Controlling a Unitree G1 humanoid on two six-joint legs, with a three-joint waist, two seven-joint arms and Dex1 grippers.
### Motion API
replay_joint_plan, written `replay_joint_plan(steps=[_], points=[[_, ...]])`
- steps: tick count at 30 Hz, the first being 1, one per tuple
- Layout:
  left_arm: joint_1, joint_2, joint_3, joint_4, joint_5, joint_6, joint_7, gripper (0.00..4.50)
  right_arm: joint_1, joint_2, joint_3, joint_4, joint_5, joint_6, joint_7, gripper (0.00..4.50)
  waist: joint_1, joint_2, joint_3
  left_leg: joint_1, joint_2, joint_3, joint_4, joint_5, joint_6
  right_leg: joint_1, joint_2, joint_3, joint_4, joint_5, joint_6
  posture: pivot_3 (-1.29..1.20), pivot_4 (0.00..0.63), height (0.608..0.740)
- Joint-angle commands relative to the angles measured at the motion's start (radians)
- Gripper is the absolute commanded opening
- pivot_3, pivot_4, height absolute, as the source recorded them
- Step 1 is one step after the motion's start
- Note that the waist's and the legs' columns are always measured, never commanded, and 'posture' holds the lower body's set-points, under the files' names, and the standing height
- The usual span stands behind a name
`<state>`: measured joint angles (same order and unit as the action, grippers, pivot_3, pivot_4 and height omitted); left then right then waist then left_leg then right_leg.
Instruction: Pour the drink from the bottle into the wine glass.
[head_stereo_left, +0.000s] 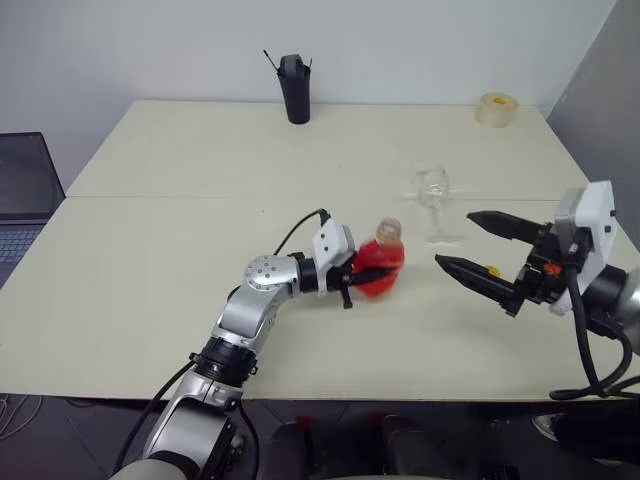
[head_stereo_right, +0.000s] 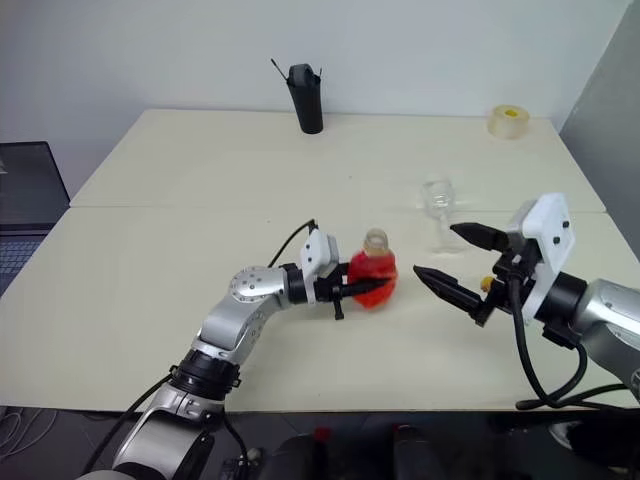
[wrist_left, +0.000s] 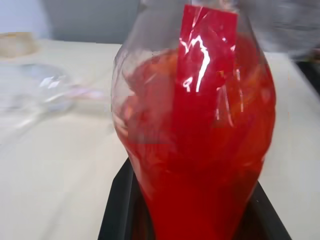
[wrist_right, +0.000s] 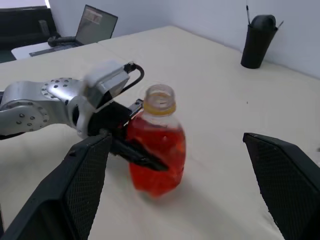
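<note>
Head views: left gripper clamped on the bottle at mid-body, bottle upright near the middle of the table. Neck open, no cap on it. The drink fills the rounded body up to about the shoulder. Wine glass lies on its side just behind and to the right of the bottle, apart from it; can't tell if anything is in it. Right gripper hangs in the air right of the bottle, fingers spread wide, holding nothing, pointing toward the bottle. Black cup at the far edge, tape roll at the far right corner, laptop off the table's left side.

Left wrist view: bottle sits between the black fingers, red label strip facing the camera. Wine glass blurred beyond it.

Right wrist view: both fingers wide apart, bottle ahead between them, not touched. Left gripper grips it from the side.
</note>
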<state>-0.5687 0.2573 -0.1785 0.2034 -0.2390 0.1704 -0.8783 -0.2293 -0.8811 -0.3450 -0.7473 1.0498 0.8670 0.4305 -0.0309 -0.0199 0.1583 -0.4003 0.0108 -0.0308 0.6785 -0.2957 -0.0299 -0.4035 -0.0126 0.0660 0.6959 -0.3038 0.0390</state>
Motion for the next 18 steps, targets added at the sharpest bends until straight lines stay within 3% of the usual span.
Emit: replay_joint_plan(steps=[1, 12, 18], points=[[-0.032, -0.013, 0.109, 0.014, -0.02, 0.007, 0.121, 0.79, -0.095, 0.035, 0.097, 0.045, -0.057, -0.005, -0.051, 4.5, 0.001, 0.0, 0.0, 0.0, 0.0, 0.0, 0.0, 0.0, 0.0, 0.0, 0.0, 0.0, 0.0, 0.0, 0.0, 0.0, 0.15, 0.74], [0.128, 0.015, 0.268, -0.248, 0.008, 0.109, 0.414, 0.79, -0.336, 0.225, 0.401, 0.175, -0.238, -0.05, 0.01, 4.5, 0.001, 0.0, 0.0, -0.001, 0.0, -0.002, 0.0, 0.0, -0.001, -0.002, -0.006, -0.001, 0.0, 0.0, 0.0, 0.0, 0.15, 0.74], [0.171, 0.002, 0.327, -0.303, 0.053, 0.131, 0.597, 0.79, -0.396, 0.301, 0.492, 0.251, -0.336, -0.083, 0.071, 4.5, 0.003, 0.0, 0.0, -0.001, -0.001, -0.002, 0.001, 0.0, -0.001, -0.001, -0.007, -0.003, 0.0, 0.0, 0.0, 0.0, 0.15, 0.74]])
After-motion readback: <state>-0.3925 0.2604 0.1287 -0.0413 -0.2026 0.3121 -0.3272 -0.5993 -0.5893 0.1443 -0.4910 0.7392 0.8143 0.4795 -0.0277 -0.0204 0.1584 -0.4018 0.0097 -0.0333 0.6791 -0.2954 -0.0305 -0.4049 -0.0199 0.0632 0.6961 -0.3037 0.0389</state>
